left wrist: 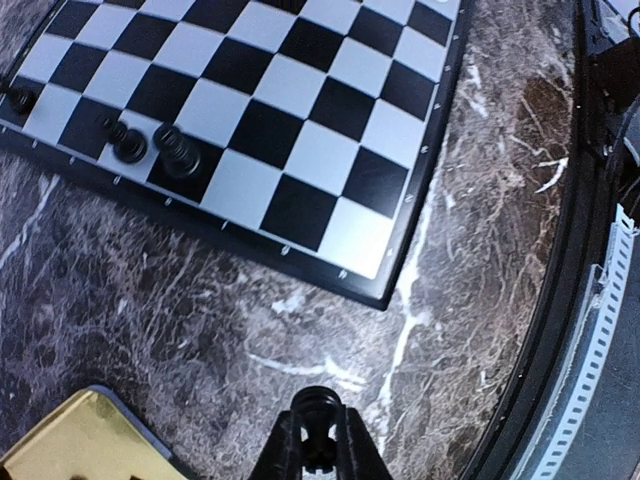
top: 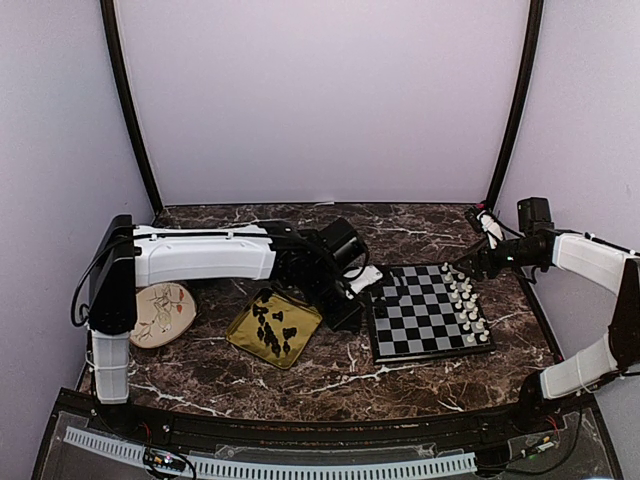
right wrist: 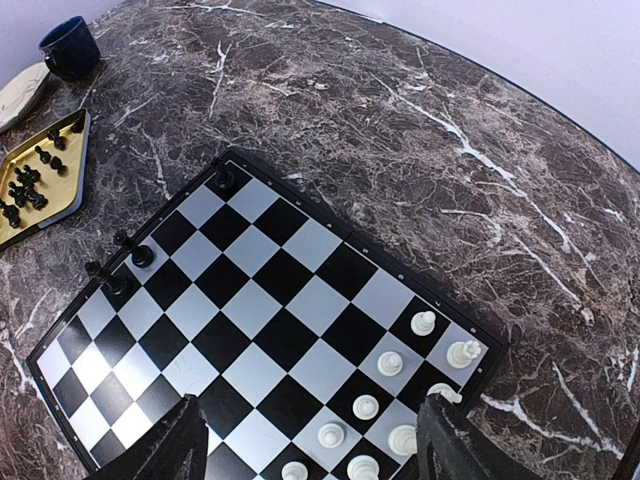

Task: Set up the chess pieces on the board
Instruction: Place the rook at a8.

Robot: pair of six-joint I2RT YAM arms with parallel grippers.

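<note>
Left gripper (left wrist: 318, 445) clamped on black piece (left wrist: 317, 405), over marble table (left wrist: 200, 300) just off board (left wrist: 330, 160) corner. Black-side edge row, black pieces (left wrist: 180, 152) standing there, lies ahead-left. Right gripper (right wrist: 310, 425) jaws apart, empty, over white side; left arm nearer.

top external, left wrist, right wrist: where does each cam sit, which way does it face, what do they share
Top external: above and behind the bases, looking down at the table; left arm and right arm show.
Left wrist: on the left arm, looking down past the left gripper, shut on a black piece, toward a corner of the board.
Right wrist: on the right arm, looking down the board from the white pieces; open right gripper at the bottom edge.
Shared: all three show the board and the gold tray.
</note>
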